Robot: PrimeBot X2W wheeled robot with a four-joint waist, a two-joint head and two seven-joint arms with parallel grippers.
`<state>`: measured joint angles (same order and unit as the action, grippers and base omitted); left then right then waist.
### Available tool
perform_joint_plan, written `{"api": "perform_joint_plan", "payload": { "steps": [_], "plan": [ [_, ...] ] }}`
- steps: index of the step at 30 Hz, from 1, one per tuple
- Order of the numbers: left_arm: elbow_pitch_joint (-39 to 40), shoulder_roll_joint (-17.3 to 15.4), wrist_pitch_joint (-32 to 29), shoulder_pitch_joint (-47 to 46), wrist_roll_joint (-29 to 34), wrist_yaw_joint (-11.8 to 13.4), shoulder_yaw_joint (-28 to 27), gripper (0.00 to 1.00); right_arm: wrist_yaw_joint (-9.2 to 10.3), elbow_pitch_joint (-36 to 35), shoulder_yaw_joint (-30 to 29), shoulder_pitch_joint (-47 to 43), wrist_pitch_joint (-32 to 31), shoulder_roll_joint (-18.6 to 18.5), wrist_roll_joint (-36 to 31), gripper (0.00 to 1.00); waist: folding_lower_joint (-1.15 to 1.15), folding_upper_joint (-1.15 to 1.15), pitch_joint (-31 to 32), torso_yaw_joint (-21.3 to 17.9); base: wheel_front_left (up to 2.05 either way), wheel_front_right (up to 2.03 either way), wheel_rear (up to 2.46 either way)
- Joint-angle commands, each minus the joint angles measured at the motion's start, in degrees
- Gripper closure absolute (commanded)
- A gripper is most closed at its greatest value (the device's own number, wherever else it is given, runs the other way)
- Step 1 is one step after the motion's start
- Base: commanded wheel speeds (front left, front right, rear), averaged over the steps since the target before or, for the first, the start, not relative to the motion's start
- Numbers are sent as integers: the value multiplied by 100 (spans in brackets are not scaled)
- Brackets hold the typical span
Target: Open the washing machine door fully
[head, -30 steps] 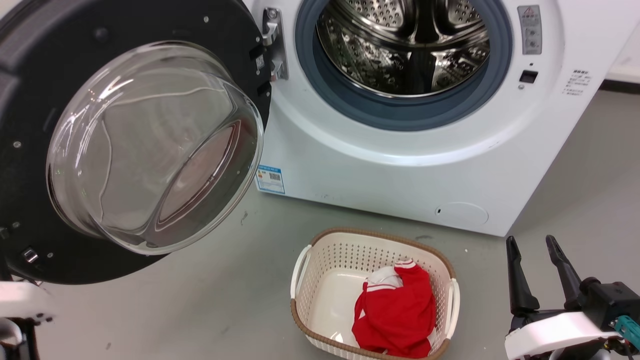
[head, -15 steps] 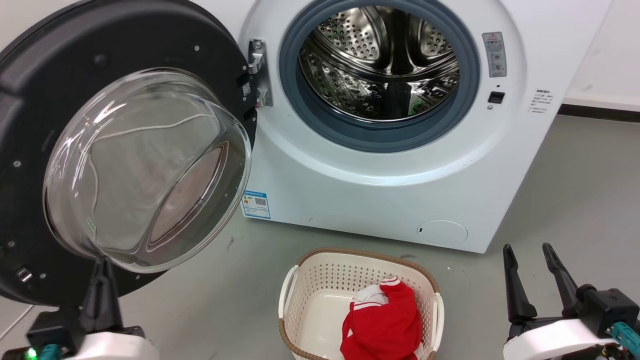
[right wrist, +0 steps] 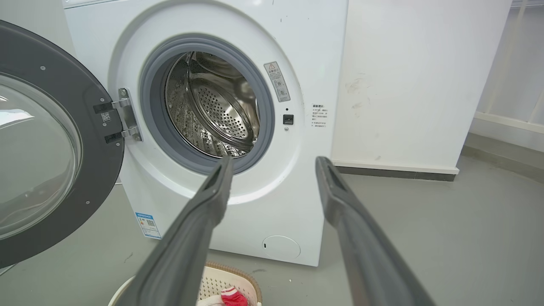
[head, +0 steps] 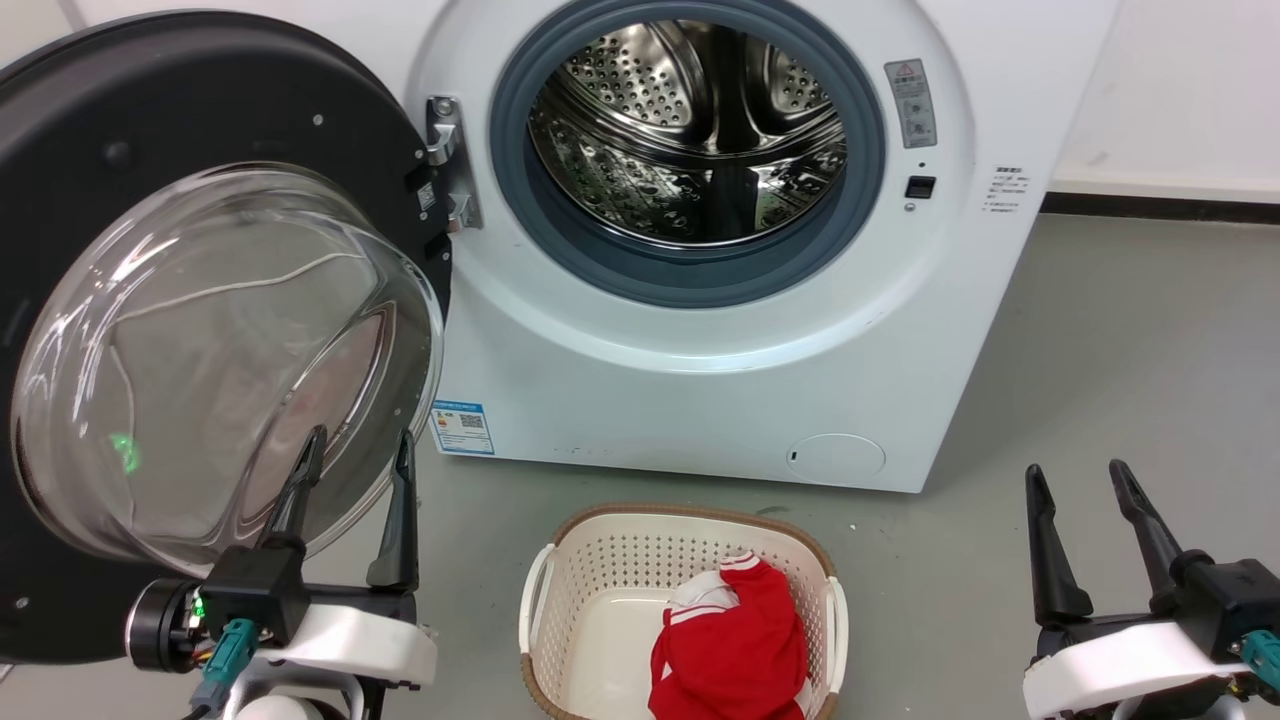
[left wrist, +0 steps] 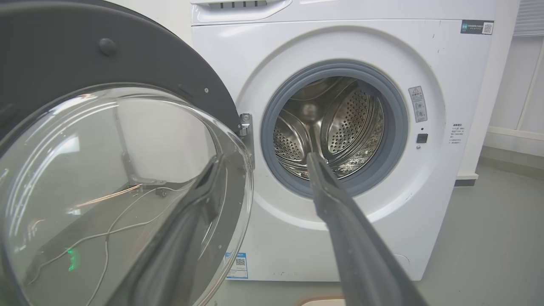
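**Door swung out to the left, both tools empty**

The washing machine door (head: 200, 300) hangs on its hinge (head: 445, 150) at the left of the washing machine (head: 700, 360), swung clear of the open drum (head: 690, 130). It is round, so it has no long axis. Its inner face, with the glass bowl bulging out, points toward the robot and somewhat rightward. The head view's edge cuts off its left rim. The left tool (head: 361, 440) stands before the bowl's lower edge, fingers parted with nothing between them; whether it touches the glass cannot be told. The right tool (head: 1075, 470), likewise spread and empty, is well apart to the right. A basket (head: 535, 600) holding a red garment (head: 735, 650) sits between them
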<state>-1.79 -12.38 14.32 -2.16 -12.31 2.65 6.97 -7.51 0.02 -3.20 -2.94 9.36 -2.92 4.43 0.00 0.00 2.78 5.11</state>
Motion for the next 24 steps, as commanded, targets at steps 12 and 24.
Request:
{"api": "perform_joint_plan", "payload": {
  "steps": [12, 24],
  "plan": [
    [-364, 116, 90, -41, 164, 28, 88, 0, 3, -141, -72, -219, -154, 9, -22, 0, 0, 0, -4, -357, 0, 0, 0],
    [-211, 327, 87, 44, 142, -70, -183, 0, 4, 93, -33, -142, -37, 9, 94, 0, 0, 0, -26, -384, 0, 0, 0]
  ]
}}
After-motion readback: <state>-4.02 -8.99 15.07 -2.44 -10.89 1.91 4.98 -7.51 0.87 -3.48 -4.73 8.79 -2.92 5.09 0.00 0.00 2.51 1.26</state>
